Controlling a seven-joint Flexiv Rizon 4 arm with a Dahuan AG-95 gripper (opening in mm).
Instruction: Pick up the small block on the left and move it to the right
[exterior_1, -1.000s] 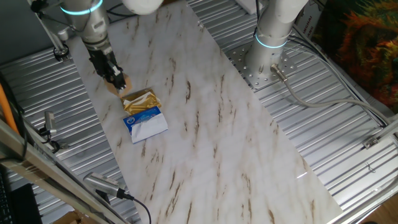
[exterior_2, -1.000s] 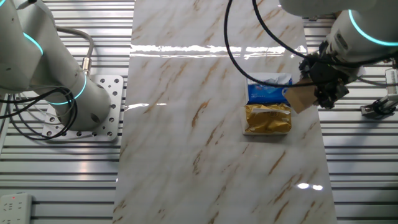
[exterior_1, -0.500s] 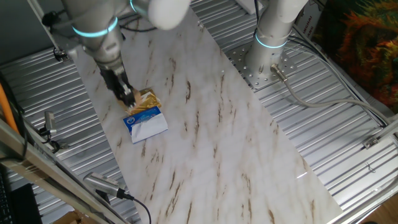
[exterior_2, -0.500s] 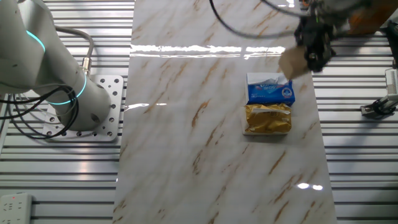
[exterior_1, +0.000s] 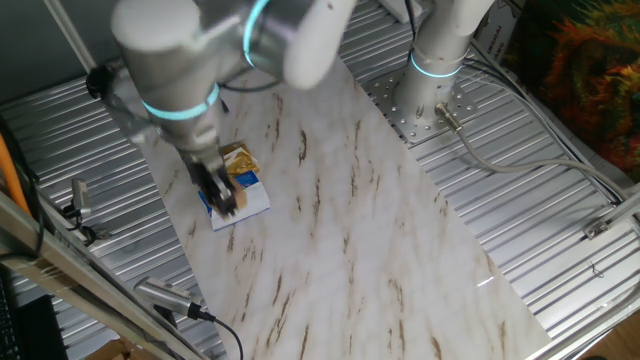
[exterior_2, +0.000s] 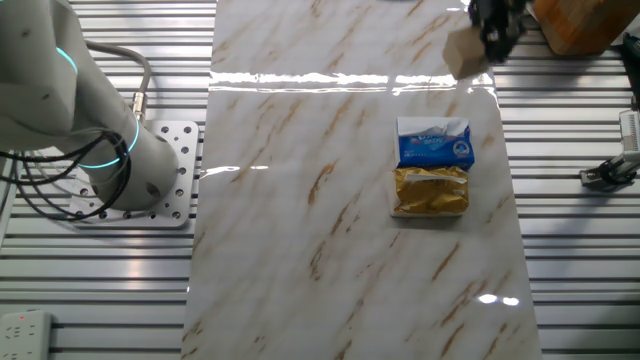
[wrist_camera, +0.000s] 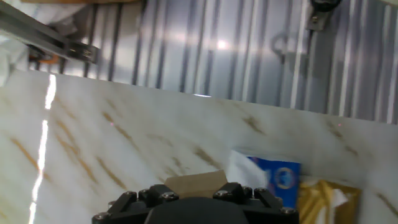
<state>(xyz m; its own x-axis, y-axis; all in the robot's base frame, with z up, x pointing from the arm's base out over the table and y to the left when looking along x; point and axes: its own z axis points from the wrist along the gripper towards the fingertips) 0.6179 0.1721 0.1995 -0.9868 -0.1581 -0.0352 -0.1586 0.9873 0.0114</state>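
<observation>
My gripper (exterior_2: 484, 38) is shut on the small block (exterior_2: 463, 56), a light-tan wooden cube, and holds it in the air over the marble board (exterior_2: 330, 230), near its edge. In the hand view the block (wrist_camera: 193, 182) shows between the fingers. In the one fixed view my gripper (exterior_1: 224, 200) hangs over the blue-and-white packet (exterior_1: 240, 205), and the block shows partly beside the fingers there. The gold foil packet (exterior_2: 430, 190) lies on the board next to the blue-and-white packet (exterior_2: 433, 144).
A second arm's base (exterior_1: 428, 95) stands beside the board, also seen in the other fixed view (exterior_2: 130, 170). Ribbed metal table (exterior_1: 540, 230) surrounds the board. An orange-brown box (exterior_2: 580, 22) and a metal clamp (exterior_2: 612, 168) sit at the side.
My gripper has carried the block away from beside the gold packet, past both packets toward the board's edge. The packets have not moved.
</observation>
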